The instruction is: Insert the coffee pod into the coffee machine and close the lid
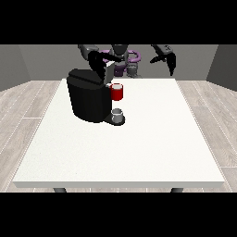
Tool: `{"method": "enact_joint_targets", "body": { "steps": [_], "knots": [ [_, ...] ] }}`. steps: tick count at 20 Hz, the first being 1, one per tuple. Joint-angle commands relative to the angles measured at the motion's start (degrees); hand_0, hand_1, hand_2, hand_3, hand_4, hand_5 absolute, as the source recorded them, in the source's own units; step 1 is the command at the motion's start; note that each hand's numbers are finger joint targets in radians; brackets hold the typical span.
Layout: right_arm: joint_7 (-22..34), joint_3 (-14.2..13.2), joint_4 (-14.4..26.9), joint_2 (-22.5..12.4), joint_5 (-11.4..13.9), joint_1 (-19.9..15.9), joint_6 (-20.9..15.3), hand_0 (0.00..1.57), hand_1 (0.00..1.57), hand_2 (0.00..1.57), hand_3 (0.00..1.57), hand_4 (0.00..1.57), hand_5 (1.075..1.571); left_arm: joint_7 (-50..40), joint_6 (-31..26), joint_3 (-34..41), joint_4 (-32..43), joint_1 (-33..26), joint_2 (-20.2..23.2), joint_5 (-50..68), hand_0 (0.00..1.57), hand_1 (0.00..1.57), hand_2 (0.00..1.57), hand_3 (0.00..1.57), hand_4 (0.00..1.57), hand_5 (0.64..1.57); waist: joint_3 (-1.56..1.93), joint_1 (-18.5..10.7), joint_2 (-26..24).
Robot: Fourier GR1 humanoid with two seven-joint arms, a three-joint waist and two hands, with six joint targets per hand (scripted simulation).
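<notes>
The black coffee machine (87, 99) stands on the white table (139, 148), left of the middle. A red cylindrical part (117, 92) shows at its front, with a small grey cup (118, 115) on the drip base below. The grey lid (109, 71) stands tilted up at the machine's top. The hand at the view's left (97, 62) is right at the lid's back, above the machine; whether it touches the lid I cannot tell. No separate coffee pod shows. The hand at the view's right (169, 61) hangs in the air beyond the table's far edge, fingers relaxed and pointing down, holding nothing.
The robot's torso (121, 58) stands behind the table's far edge. The machine and the cup are the only things on the table; bare white surface stretches to the right and towards the camera.
</notes>
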State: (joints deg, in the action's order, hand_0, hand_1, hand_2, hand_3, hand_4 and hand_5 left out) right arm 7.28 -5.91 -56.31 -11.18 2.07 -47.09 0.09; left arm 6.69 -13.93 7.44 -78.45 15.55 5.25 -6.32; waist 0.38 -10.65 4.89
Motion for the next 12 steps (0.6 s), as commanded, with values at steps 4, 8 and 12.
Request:
{"method": "enact_joint_targets", "body": {
  "steps": [4,8,12],
  "knots": [
    [-0.85,3.43,-0.58,2.07,3.35,-3.91,-1.3,0.0,0.0,0.0,0.0,0.0,1.571,-2.57,-0.84,-2.78,-2.0,0.95,-1.05,-0.47,0.0,0.0,0.0,0.0,0.39,1.571,-0.38,-5.16,0.0],
    [-0.27,5.75,-3.42,2.29,5.92,-3.63,-2.53,0.0,0.0,0.0,0.0,0.08,1.571,-1.79,-0.24,-4.42,-2.04,1.14,-2.42,-1.48,0.0,0.0,0.0,0.0,0.36,1.571,-0.36,-6.99,0.51],
    [4.17,4.36,-5.72,-1.07,6.21,-8.38,-2.77,0.0,0.0,0.0,0.0,0.26,1.571,-1.42,-1.48,-2.45,-0.92,4.86,-0.45,0.0,0.0,0.0,0.0,0.0,0.33,1.571,-0.39,-9.11,4.19]
  ]
}}
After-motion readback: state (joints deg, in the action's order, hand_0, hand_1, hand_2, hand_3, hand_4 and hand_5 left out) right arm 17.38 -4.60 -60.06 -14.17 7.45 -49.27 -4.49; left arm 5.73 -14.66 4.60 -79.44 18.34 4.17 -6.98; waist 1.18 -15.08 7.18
